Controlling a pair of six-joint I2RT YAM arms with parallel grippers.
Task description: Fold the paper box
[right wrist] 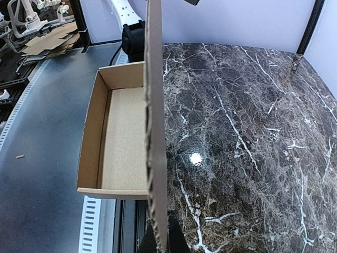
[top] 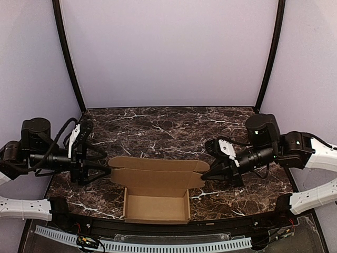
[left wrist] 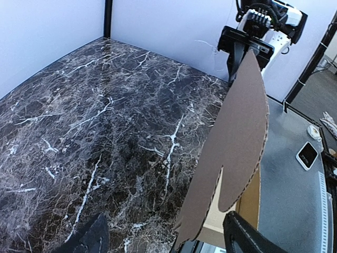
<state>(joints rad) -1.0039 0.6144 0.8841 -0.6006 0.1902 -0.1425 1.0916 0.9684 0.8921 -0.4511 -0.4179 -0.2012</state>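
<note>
The paper box (top: 156,205) is tan cardboard, an open tray at the table's front edge with its lid panel (top: 158,174) raised behind it. My left gripper (top: 104,169) is at the lid's left end. In the left wrist view its fingers (left wrist: 247,240) stand wide apart, with the lid's scalloped tab (left wrist: 231,147) between them. My right gripper (top: 208,175) is at the lid's right end. In the right wrist view the lid (right wrist: 155,132) shows edge-on, with the gripper (right wrist: 160,245) closed around its near edge and the tray (right wrist: 121,137) to its left.
The dark marble table (top: 168,126) is ringed by purple walls and two black corner posts (top: 68,58). A grey perforated strip (top: 158,245) runs below the front edge. A phone (left wrist: 307,155) lies on the grey surface off the table.
</note>
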